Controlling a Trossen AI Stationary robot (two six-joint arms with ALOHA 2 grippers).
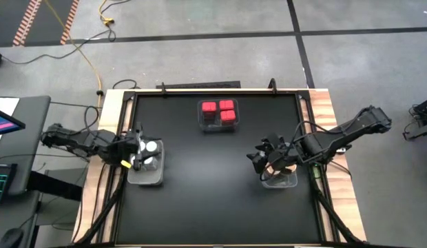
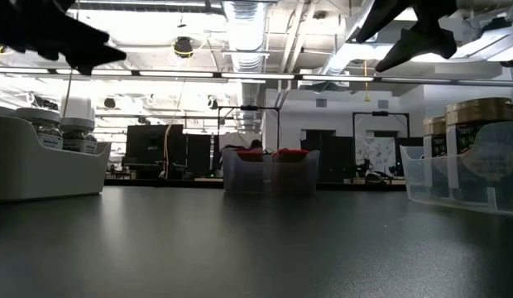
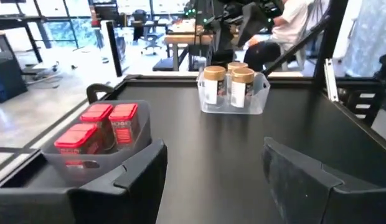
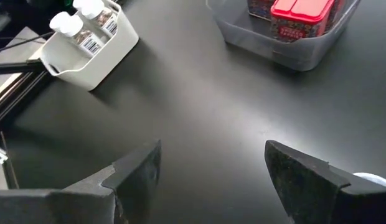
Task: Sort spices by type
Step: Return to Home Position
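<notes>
All three kinds of spice sit sorted in bins on the black bench (image 1: 213, 200). Three red square-topped containers (image 1: 219, 111) fill a clear bin (image 1: 218, 129) at the middle of the bench's far edge. The white-capped bottles (image 1: 152, 147) stand upright in a white bin (image 1: 147, 180) against the left edge. Three tan-lidded jars (image 3: 230, 84) stand together in a second clear bin (image 1: 284, 182) near the right edge.

The left pincer (image 1: 136, 157) hangs in the air over the white bin, on the side nearest the middle of the bench. Its own wrist view shows the fingers (image 3: 143, 171) spread wide apart with only bare bench between them, so it grips nothing. The right pincer (image 1: 263, 160) hangs over the inner side of the second clear bin. Its fingers (image 4: 138, 167) are likewise wide apart and hold nothing. In the low view both arms are well above the bench top, and no finger touches a bin or a container.
</notes>
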